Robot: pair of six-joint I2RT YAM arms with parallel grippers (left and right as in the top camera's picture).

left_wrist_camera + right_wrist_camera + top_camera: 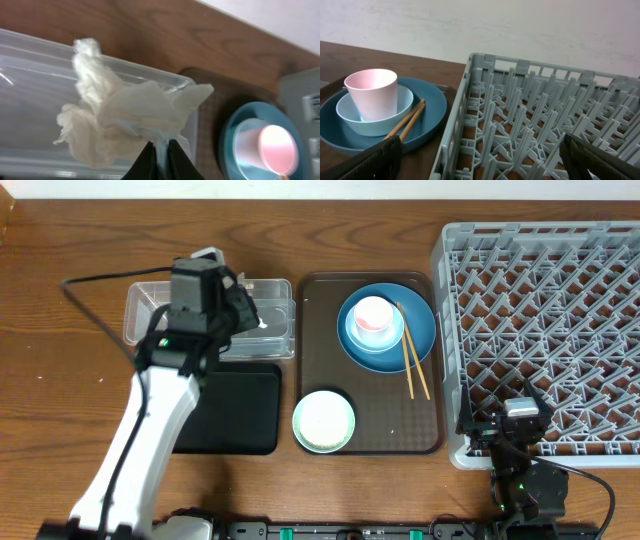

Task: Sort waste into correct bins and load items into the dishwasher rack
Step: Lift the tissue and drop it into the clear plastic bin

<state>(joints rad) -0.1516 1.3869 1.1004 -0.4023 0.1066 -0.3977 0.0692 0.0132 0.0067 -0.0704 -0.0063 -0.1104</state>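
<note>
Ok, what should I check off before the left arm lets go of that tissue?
1. Grip on the tissue: ok, pinched in the shut left gripper.
2. Load above the clear tub: ok, overhead and left wrist views agree.
3. Whole tissue inside the tub's rim: cannot tell, one fold reaches toward the end wall.
4. Is the right gripper out of the way: ok, open by the dishwasher rack.
5. Drop misses the black tray: ok, it lies beside the tub, not under the load.
</note>
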